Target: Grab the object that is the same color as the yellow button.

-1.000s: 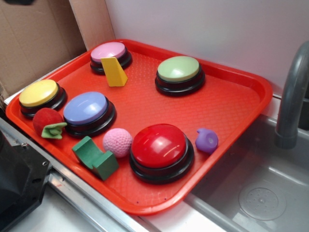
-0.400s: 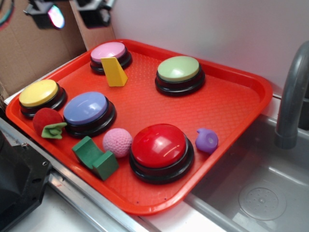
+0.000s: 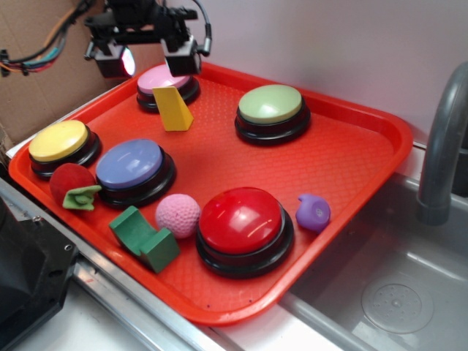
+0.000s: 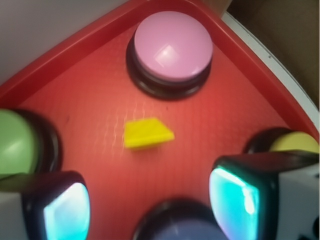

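Note:
The yellow wedge block [image 3: 172, 108] stands on the red tray [image 3: 344, 157] just in front of the pink button [image 3: 164, 78]. In the wrist view the yellow wedge block [image 4: 147, 133] lies below the pink button [image 4: 172, 47]. The yellow button [image 3: 58, 140] sits at the tray's left edge; its rim shows at the right of the wrist view [image 4: 295, 142]. My gripper [image 3: 150, 58] hangs open and empty above the pink button, up and left of the block. Its two lit pads [image 4: 67, 210] frame part of the blue button in the wrist view [image 4: 150, 202].
On the tray stand a pale green button [image 3: 270, 104], a blue button [image 3: 130, 164], a big red button [image 3: 241, 221], a green notched block [image 3: 142, 238], a pink ball [image 3: 178, 216], a red strawberry toy [image 3: 72, 184] and a purple toy [image 3: 314, 212]. A sink with faucet [image 3: 439, 153] lies to the right.
My gripper has come down from the top left of the frame and moved right, to just above the pink button. Nothing on the tray has moved.

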Motion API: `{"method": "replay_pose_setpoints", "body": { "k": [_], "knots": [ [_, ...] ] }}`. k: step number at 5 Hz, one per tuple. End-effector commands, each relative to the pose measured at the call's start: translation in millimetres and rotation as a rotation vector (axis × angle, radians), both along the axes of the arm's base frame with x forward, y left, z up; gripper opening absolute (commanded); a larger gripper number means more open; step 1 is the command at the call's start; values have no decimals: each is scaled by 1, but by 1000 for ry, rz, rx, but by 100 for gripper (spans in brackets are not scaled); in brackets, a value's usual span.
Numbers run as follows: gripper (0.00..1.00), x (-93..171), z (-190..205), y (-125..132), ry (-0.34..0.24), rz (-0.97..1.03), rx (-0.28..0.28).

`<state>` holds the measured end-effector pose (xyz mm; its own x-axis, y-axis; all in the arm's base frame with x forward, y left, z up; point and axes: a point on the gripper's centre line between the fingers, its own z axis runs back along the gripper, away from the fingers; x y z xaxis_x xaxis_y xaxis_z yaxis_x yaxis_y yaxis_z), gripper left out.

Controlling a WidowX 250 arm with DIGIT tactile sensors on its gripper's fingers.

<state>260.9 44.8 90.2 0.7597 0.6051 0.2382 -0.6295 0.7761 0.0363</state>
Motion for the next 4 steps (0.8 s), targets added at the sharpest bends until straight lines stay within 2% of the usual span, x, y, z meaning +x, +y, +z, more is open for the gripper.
{"method": "replay_pose_setpoints", "body": {
  "k": [1, 3, 4],
  "knots": [
    [100, 24, -22, 25, -14, 12, -9],
    [100, 24, -42, 29, 16, -3, -19],
    [0, 24, -42, 30, -1, 12, -23]
  ]
}}
